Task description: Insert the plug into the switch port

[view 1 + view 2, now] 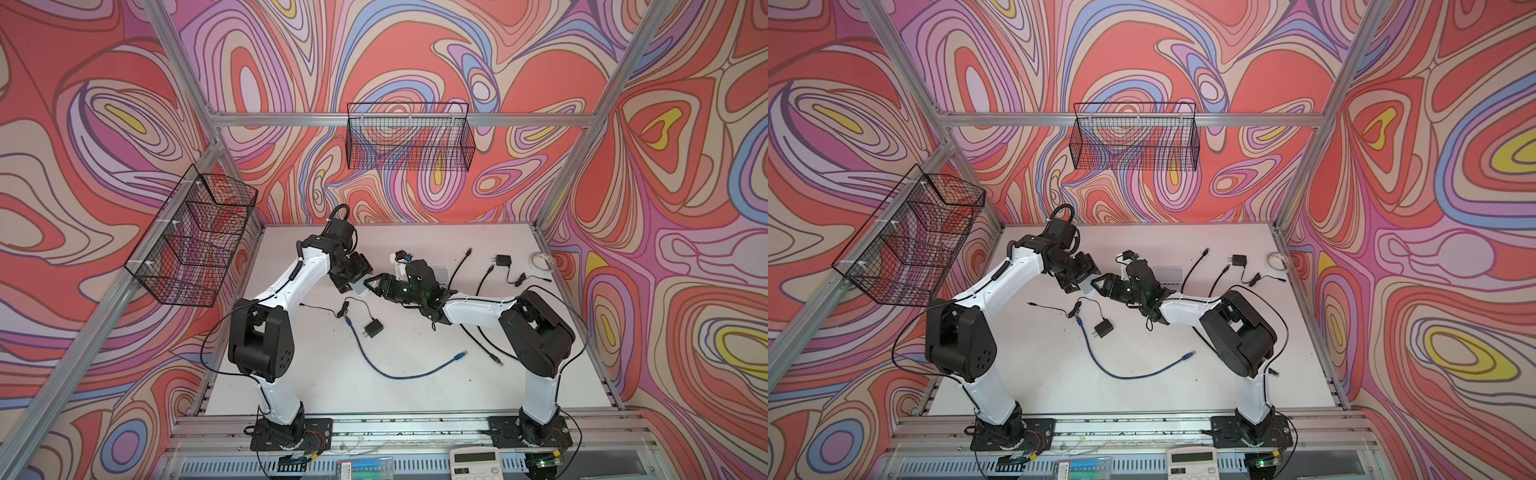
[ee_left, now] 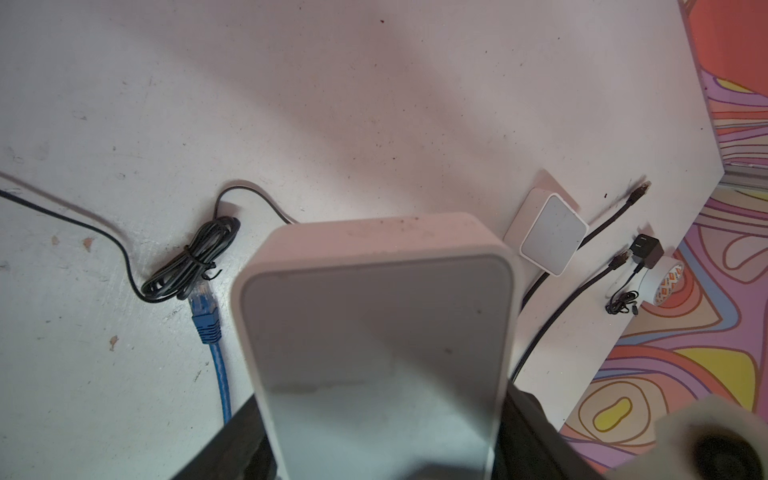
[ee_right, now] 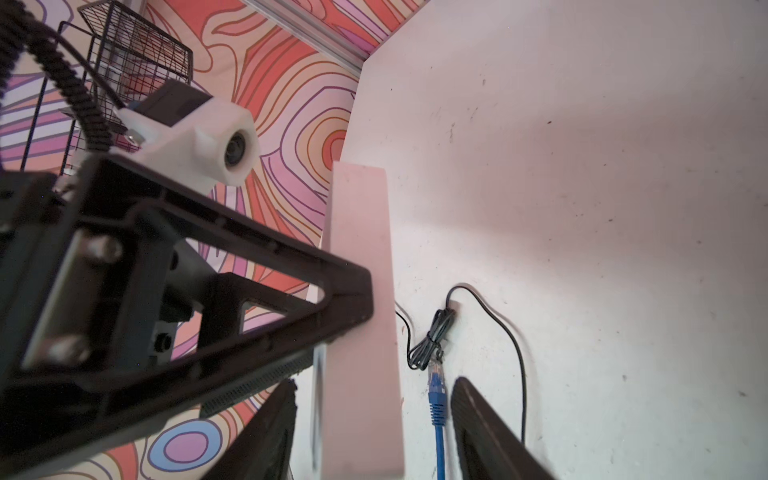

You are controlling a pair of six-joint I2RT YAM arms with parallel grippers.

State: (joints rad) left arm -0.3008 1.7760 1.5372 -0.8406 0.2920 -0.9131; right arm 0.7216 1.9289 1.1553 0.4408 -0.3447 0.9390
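Observation:
A white switch (image 2: pixel 374 311) hangs above the table with my left gripper (image 2: pixel 382 428) shut on its sides. Its ports do not show in any view. My right gripper (image 3: pixel 374 384) is open, and its two fingers straddle the switch's (image 3: pixel 361 291) narrow end with a gap on each side. In both top views the two grippers meet at mid-table, left gripper (image 1: pixel 353 284) against right gripper (image 1: pixel 372 284). The blue cable (image 1: pixel 399 374) lies on the table below them. One blue plug (image 2: pixel 203 307) rests beside a coiled black cord, also seen as the plug (image 3: pixel 436 386) between my right fingers' line of sight.
A second white box (image 2: pixel 552 232) lies further back on the table. Black cables (image 1: pixel 461 266), two black adapters (image 1: pixel 372 329) (image 1: pixel 503 261), a coiled cord (image 2: pixel 191 262) and a tape roll (image 1: pixel 542 262) are scattered around. Wire baskets (image 1: pixel 195 237) (image 1: pixel 409 137) hang on the walls.

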